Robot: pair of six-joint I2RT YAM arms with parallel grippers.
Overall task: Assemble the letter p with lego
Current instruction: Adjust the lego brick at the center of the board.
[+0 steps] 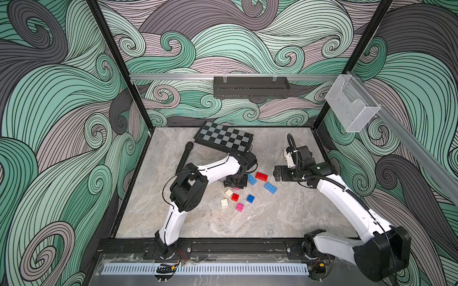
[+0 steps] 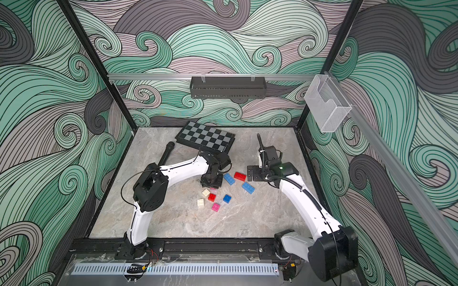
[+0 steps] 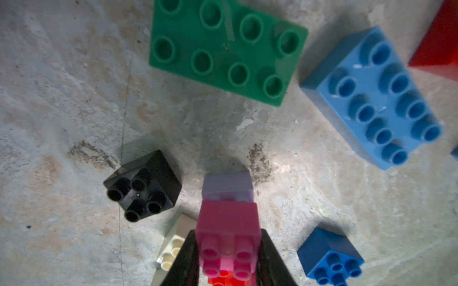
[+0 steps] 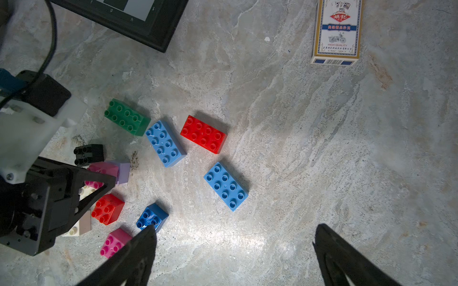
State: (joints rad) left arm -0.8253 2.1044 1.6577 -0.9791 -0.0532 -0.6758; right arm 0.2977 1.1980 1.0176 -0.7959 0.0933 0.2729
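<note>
Finding: the lego lies scattered on the table, just below the centre of the frame in both top views.

Your left claw is pinching a pink brick across its plain side walls. That brick touches a lilac brick; whether the two are joined cannot be told. Your right claw is spread wide and empty above bare table.

Handling, as judged: light, rigid, hard plastic with glossy walls, likely to slip or twist under an off-centre pinch. Take each brick across two opposite flat walls, never by the studs.

Appearance: chunky studded blocks, among them a green oblong, a red oblong, a black square and a dark blue square.
</note>
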